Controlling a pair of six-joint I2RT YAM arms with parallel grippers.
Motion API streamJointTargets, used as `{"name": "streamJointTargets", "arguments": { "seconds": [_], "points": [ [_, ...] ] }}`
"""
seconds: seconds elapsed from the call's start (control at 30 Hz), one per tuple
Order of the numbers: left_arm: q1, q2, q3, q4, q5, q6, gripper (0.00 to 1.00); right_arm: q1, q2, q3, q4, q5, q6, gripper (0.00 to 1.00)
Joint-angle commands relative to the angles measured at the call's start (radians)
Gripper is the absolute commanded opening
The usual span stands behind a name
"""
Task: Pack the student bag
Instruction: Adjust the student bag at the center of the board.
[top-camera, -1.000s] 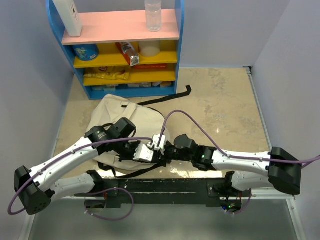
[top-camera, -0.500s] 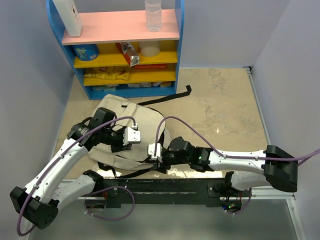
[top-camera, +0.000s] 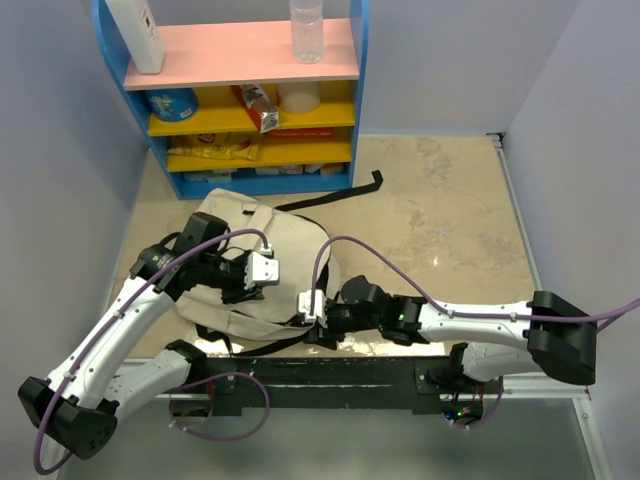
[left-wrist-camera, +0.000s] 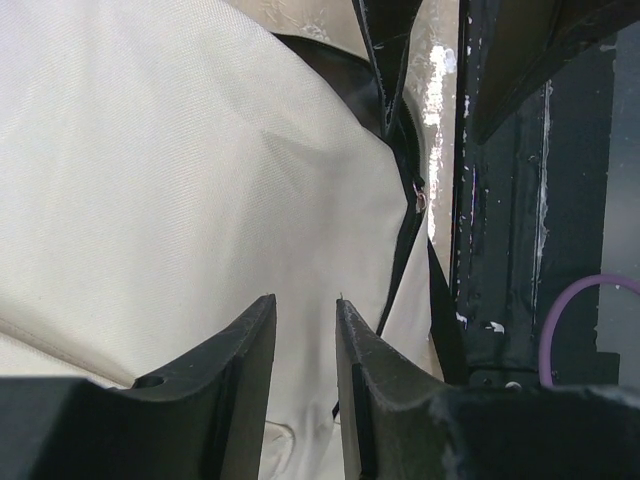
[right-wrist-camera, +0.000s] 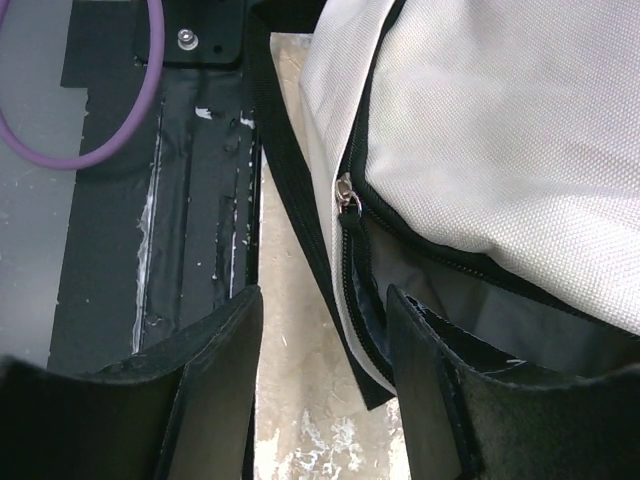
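1. Since a second ago the left arm has swung back from the middle to the left side. The left gripper (left-wrist-camera: 305, 310) is now over the large cream fabric student bag (top-camera: 290, 245).
2. Its jaws are slightly parted with nothing between them, and cream cloth lies just beneath.
3. The right gripper (right-wrist-camera: 322, 300) is at the bag's near right edge. It is released, jaws wide, with the dark zippered rim between them.
4. A small metal zipper pull (right-wrist-camera: 346, 195) hangs on that rim.
5. The bag lies on the beige marbled table (top-camera: 440, 200), just in front of the blue shelf unit (top-camera: 360, 100).
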Motion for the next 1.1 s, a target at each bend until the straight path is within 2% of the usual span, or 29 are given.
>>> {"name": "streamJointTargets", "arguments": {
  "seconds": [0.0,0.33,0.43,0.67,0.83,1.07],
  "points": [
    [0.005,-0.022,0.016,-0.021,0.035,0.004,0.35,-0.017,-0.023,0.019,0.04,-0.002,-0.016,0.55],
    [0.005,-0.042,-0.005,-0.039,0.048,0.025,0.35,-0.103,-0.002,0.07,0.022,-0.081,-0.009,0.51],
    [0.005,-0.044,-0.01,-0.046,0.049,0.033,0.35,-0.151,0.019,0.093,0.025,-0.147,-0.003,0.5],
    [0.005,-0.054,-0.018,-0.047,0.049,0.041,0.35,-0.161,0.09,0.148,-0.032,-0.232,-0.034,0.45],
    [0.005,-0.053,-0.021,-0.046,0.049,0.042,0.35,-0.161,0.082,0.138,-0.038,-0.287,-0.029,0.46],
    [0.005,-0.054,-0.024,-0.039,0.048,0.044,0.35,-0.161,0.043,0.101,-0.018,-0.287,-0.005,0.46]
  ]
}}
